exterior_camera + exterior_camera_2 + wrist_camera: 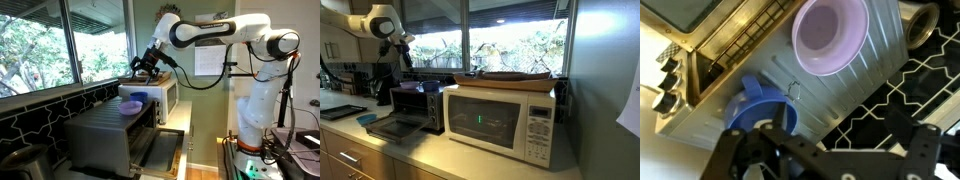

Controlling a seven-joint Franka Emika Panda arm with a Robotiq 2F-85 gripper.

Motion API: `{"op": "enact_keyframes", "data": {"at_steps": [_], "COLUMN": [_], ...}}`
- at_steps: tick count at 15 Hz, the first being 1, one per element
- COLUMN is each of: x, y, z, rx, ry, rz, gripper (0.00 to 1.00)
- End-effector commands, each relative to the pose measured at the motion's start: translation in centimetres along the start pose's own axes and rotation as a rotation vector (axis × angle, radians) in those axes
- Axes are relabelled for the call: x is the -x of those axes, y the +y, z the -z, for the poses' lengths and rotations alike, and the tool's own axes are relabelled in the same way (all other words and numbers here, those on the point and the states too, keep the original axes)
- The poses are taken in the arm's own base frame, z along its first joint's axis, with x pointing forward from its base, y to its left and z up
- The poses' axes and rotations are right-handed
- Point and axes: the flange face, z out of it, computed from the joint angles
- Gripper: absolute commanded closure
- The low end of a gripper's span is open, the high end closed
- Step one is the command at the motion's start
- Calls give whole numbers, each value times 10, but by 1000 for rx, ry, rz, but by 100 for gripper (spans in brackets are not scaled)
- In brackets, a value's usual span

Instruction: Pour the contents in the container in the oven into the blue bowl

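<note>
Tool (830, 152) looks spread and empty above the boxy grey metal toaster oven (870, 90). Pale lavender plastic container (830, 38) and small blue bowl (752, 105) sit atop it, close together. Grip the container rim squarely and tip slowly.

In the wrist view the gripper (775, 150) hides the bowl (752, 100) at 6 o'clock, and the bottom edge cuts the gripper off; how its jaws stand cannot be told. The oven (855, 95) runs off at 10 o'clock. In an exterior view the arm (375, 22) is cut off at 9 o'clock.
</note>
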Motion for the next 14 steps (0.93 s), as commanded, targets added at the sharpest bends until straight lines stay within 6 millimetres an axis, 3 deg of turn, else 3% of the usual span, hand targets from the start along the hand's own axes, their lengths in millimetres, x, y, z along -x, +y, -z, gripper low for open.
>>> {"op": "enact_keyframes", "data": {"at_steps": [1,10,11,14], "x": [4,10,10,9], "y": [6,7,6,5], "z": [35,73,66,67], "rx": [36,130,107,105], "ry": [-75,-171,-156,-154], "rz": [187,647,568,577], "gripper": [0,0,0,0]}}
